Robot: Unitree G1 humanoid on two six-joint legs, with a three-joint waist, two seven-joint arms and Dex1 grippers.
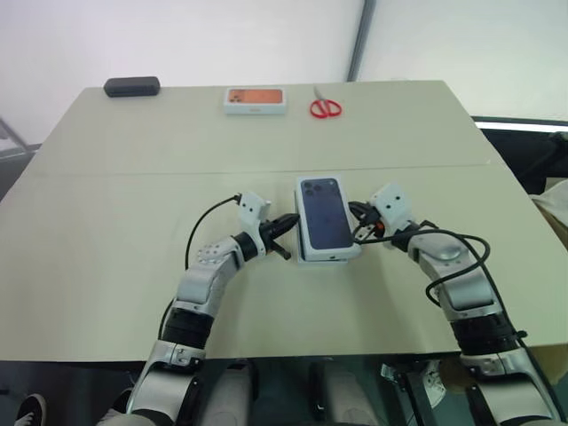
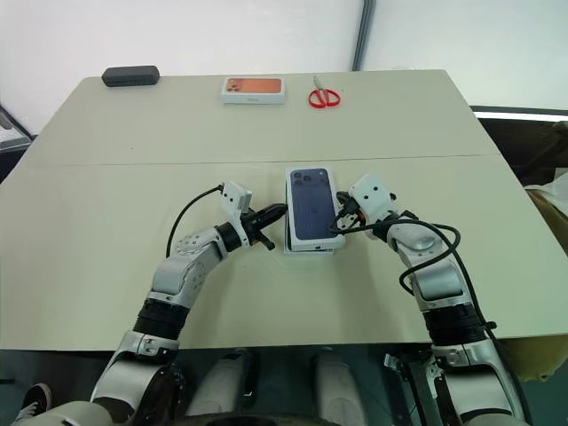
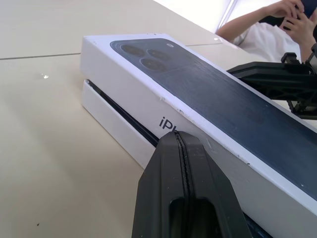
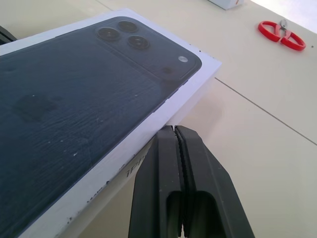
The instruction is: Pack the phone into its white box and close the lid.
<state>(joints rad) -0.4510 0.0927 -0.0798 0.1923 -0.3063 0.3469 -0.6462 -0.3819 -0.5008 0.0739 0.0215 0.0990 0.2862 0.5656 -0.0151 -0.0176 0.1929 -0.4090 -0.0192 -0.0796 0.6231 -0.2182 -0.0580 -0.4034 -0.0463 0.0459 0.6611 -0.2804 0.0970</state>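
Claws flank the box near mid-table: the left claw (image 1: 282, 232), fingers pressed together, has its tip against the lid's (image 1: 323, 213) long side wall, and the right claw (image 2: 337, 220), also closed and holding nothing, sits at the opposite long edge. The lid, picture side up, rests on the white box (image 3: 116, 130) but not fully down; a dark gap runs along the seam, and the lid looks slightly skewed. No phone is visible, so it is presumably inside. Risk from here: a sideways push from one claw could slide the whole box across the table (image 1: 106, 231) or jam the lid crooked instead of seating it. Farther back lie scissors (image 1: 325, 107), an orange-topped box (image 1: 256, 99) and a black case (image 1: 131, 86).
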